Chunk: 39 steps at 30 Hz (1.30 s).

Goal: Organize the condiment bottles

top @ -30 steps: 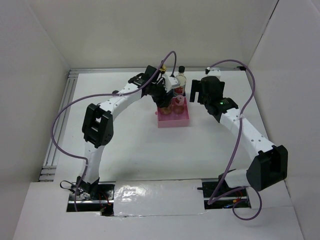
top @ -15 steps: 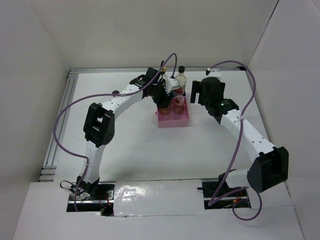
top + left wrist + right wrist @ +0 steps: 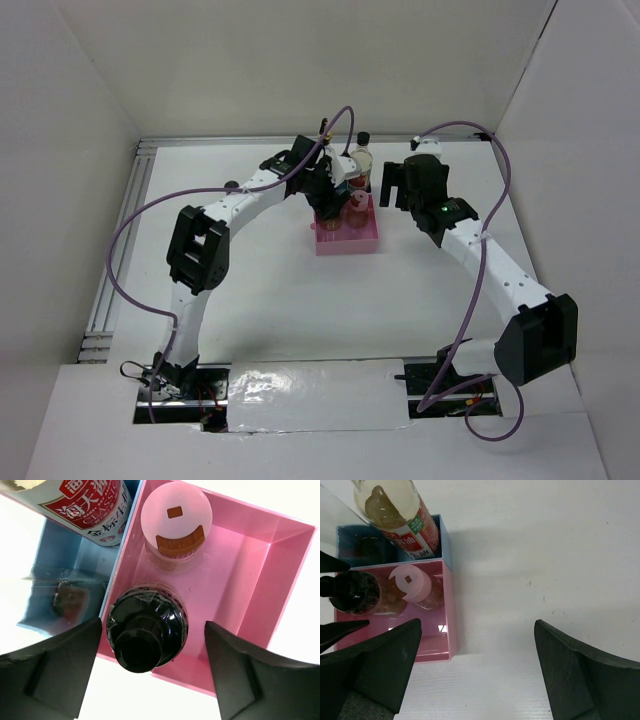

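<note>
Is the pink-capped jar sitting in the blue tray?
No, the pink-capped jar stands in the pink tray, next to the dark-lidded jar.

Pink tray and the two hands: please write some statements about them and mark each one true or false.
1. The pink-capped jar stands in the pink tray. True.
2. The red-label bottle stands in the pink tray. False: it stands in the blue tray.
3. The right hand holds a jar. False: it is open and empty, beside the pink tray.
4. The open left hand straddles a dark-lidded jar. True.
</note>
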Available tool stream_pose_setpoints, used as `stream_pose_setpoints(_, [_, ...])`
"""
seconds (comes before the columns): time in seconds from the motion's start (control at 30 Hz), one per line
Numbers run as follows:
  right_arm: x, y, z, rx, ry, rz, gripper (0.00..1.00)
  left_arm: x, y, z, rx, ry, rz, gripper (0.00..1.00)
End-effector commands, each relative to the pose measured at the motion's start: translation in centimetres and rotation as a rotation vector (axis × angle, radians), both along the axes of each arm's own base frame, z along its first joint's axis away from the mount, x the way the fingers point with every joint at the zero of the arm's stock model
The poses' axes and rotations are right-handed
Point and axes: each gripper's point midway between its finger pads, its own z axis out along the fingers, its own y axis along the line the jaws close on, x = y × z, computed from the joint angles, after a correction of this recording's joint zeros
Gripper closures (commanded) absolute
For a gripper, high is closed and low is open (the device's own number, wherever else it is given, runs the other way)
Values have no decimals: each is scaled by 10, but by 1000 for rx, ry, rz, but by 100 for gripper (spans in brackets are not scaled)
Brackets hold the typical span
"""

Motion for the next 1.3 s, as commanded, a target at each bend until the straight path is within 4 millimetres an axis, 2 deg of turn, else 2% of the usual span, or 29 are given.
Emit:
stream_pose_setpoints(0.0, [-4, 0, 19, 17, -53, 18, 0, 0, -8, 40, -60, -72, -25, 3])
stream_pose_setpoints(0.33, [-8, 7, 16, 19, -46, 50, 0, -15, -8, 75, -112, -69, -36, 1])
stream_pose_setpoints(0.87, [-4, 25, 20, 13, -53, 113, 0, -71, 9, 135, -159, -59, -92, 1])
stream_pose_setpoints(1.0, [-3, 29, 21, 15, -54, 127, 0, -92, 19, 155, -190, 8, -76, 1])
stream_pose_setpoints(1.1, [-3, 32, 24, 16, -60, 134, 0, -99, 44, 176, -225, 47, -13, 1])
stream_pose_setpoints(1.17, [-5, 34, 24, 17, -61, 143, 0, -95, 72, 192, -238, 29, 64, 1])
stream_pose_setpoints(1.2, [-4, 35, 24, 17, -59, 145, 0, -90, 92, 190, -226, 31, 120, 1])
stream_pose_setpoints(1.23, [-5, 36, 23, 15, -58, 149, 0, -93, 106, 202, -230, 1, 152, 1])
stream_pose_setpoints(1.27, [-5, 37, 23, 14, -57, 154, 0, -91, 118, 202, -227, -2, 184, 1])
